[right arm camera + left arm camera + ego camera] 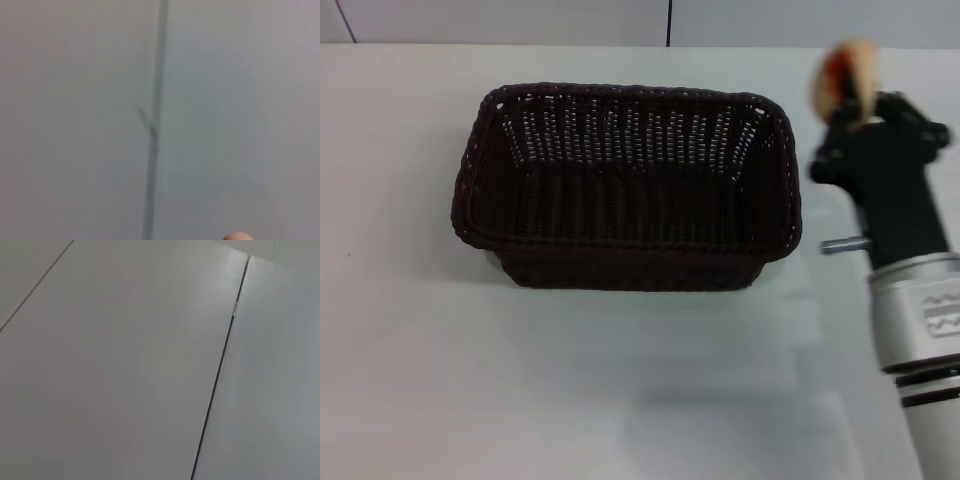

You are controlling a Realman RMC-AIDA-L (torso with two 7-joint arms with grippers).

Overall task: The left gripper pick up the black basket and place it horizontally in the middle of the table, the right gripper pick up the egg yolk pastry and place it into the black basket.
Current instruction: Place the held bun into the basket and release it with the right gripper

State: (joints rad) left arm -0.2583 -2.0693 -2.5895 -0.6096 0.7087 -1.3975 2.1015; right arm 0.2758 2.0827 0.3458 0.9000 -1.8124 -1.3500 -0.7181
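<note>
Beige egg yolk pastry [845, 82] is held pinched in the right gripper [857, 112] at upper right, beside the black basket [628, 185] centred on the desk [410, 380]. If released early, the rim could be missed.

The black basket [627, 190] sits mid-table [410, 350]; right of it, the right claw [852, 112] holds the egg yolk pastry [843, 78] aloft.

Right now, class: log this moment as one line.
black basket: mid-table, empty | right claw: holding egg yolk pastry aloft, right of basket | left claw: out of view
</note>
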